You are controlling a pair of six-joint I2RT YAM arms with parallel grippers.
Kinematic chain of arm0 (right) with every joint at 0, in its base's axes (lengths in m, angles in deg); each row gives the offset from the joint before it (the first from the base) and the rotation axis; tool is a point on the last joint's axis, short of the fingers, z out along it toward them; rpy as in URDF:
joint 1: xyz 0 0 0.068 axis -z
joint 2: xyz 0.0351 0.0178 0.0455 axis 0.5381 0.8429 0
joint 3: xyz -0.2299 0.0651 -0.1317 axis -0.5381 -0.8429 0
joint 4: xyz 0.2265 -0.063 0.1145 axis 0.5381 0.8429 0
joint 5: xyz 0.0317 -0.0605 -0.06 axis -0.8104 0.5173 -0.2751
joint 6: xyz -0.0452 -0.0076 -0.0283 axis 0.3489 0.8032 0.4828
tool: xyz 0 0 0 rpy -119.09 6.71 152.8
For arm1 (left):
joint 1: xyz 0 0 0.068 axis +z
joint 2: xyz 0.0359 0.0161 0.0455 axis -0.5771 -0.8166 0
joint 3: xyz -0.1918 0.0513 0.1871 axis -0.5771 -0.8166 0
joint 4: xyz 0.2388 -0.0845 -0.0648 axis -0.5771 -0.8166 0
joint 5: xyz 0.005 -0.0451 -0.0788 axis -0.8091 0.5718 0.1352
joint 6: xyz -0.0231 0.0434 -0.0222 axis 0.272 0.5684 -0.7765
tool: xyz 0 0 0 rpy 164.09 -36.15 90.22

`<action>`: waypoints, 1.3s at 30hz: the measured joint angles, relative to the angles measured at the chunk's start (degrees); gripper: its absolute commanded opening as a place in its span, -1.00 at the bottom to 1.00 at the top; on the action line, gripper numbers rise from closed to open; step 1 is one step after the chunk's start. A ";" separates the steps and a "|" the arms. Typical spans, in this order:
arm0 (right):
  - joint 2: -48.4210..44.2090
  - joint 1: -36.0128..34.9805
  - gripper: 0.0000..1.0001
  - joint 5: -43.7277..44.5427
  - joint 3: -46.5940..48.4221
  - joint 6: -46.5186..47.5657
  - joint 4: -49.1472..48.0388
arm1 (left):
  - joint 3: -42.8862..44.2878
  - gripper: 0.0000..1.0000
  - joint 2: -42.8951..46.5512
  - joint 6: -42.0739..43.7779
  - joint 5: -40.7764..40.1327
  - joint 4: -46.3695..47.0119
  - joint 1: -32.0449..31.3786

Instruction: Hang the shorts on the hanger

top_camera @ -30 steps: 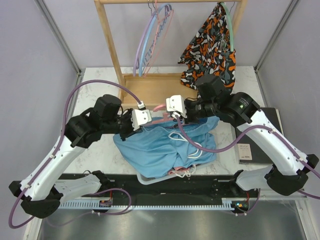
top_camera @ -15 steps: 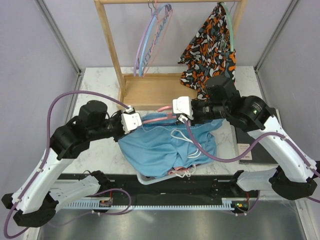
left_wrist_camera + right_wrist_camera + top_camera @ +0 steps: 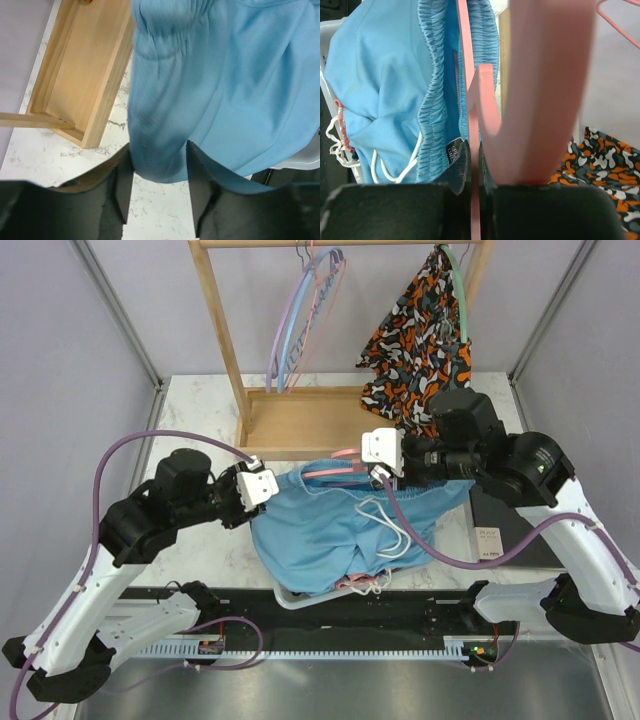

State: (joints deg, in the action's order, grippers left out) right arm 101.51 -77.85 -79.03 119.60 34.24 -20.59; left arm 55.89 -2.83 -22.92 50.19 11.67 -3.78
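The light blue shorts [image 3: 320, 535] hang by their waistband from the pink hanger [image 3: 335, 468] above the table's middle, white drawstring dangling. My right gripper [image 3: 386, 466] is shut on the hanger; in the right wrist view its fingers [image 3: 462, 165] pinch the hanger's [image 3: 540, 90] thin pink bar, with the gathered waistband of the shorts [image 3: 380, 90] just left of it. My left gripper [image 3: 260, 500] stands open at the shorts' left edge. In the left wrist view a fold of the shorts [image 3: 200, 85] hangs down between the spread fingertips [image 3: 122, 172].
A wooden rack [image 3: 300, 420] stands behind, with lilac and blue hangers [image 3: 295, 330] and an orange-black-white patterned garment [image 3: 420, 335] on its rail. A white bin [image 3: 290, 598] lies under the shorts. A dark flat object [image 3: 510, 530] sits at the right.
My left gripper has opened and moved slightly left, still at the shorts' left edge. My right gripper has carried the hanger and shorts to the right and slightly back.
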 measured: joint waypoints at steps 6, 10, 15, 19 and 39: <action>0.70 0.09 -1.00 1.99 5.40 -2.16 2.64 | -5.42 0.15 4.17 -3.96 -1.25 5.55 1.29; 0.87 0.11 -1.00 2.21 5.49 -2.38 3.72 | -8.13 0.16 7.67 -4.79 -1.07 6.51 1.40; 1.42 0.33 -1.00 2.97 5.49 -2.91 3.65 | -8.04 0.21 7.19 -5.20 -0.72 6.75 1.40; 2.03 0.46 -1.00 3.17 5.44 -3.10 3.63 | -4.42 0.46 5.29 -5.27 2.19 6.21 1.42; 3.10 0.46 -1.00 0.70 5.33 -3.15 3.61 | 9.46 0.14 -9.66 0.33 17.11 9.42 1.20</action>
State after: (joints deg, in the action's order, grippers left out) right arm 104.62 -77.39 -78.33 124.94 31.10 -16.98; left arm 65.36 -12.49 -22.59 67.31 21.09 -2.57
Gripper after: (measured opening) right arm 0.033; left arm 0.620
